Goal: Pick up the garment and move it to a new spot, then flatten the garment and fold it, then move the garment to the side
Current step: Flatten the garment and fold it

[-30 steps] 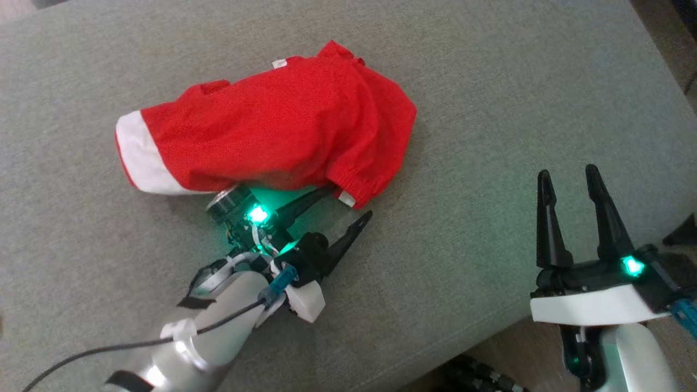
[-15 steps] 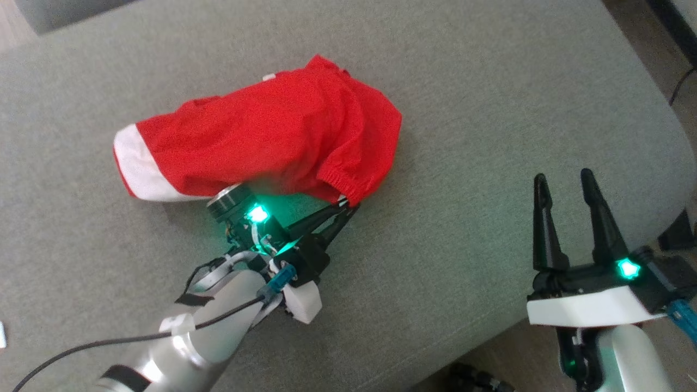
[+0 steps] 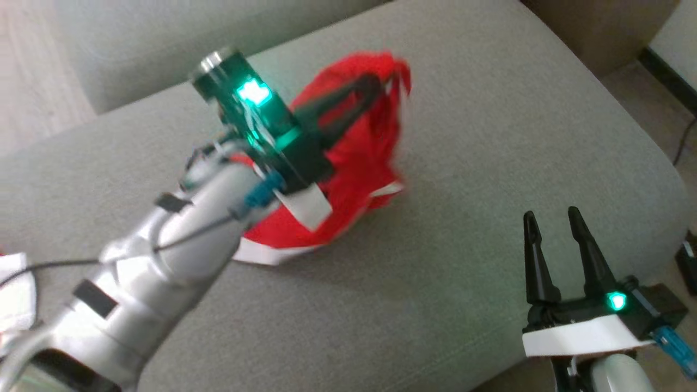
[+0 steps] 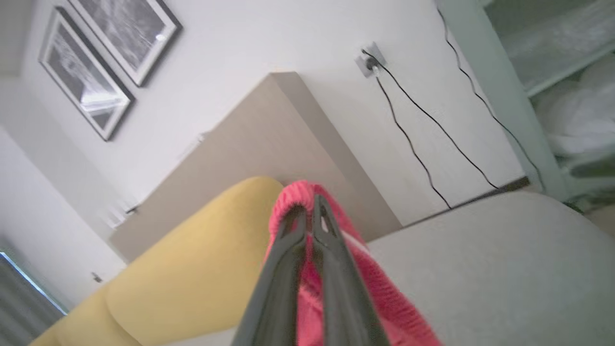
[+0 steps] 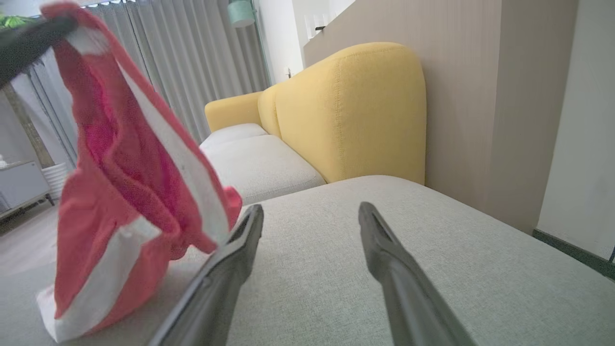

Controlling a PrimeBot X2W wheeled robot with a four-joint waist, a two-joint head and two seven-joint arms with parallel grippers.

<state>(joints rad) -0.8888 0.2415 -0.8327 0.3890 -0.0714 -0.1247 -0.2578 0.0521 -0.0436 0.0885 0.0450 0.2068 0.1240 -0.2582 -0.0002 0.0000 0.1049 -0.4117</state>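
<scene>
The red garment (image 3: pixel 359 163) with white bands hangs from my left gripper (image 3: pixel 375 84), which is shut on its ribbed edge and raised above the grey cushion (image 3: pixel 490 136). Its lower white-banded end (image 3: pixel 272 253) still rests on the cushion. In the left wrist view the two fingers are pressed together at the left gripper's tip (image 4: pixel 312 202), with the garment (image 4: pixel 384 298) draped around them. My right gripper (image 3: pixel 550 218) is open at the lower right, apart from the cloth. In the right wrist view the right gripper (image 5: pixel 311 211) is low over the cushion, with the hanging garment (image 5: pixel 120 192) to the left.
The cushion's right edge (image 3: pixel 659 158) drops to the floor beside a wall. A yellow sofa (image 5: pixel 346 105) stands behind the cushion. Black cables (image 4: pixel 423 144) run down the wall. Another red-and-white garment (image 3: pixel 13 294) lies at the far left.
My left gripper shut on the garment's ribbed edge and lifted it, so the cloth now hangs instead of lying spread. The head camera also shifted. The right gripper stays open.
</scene>
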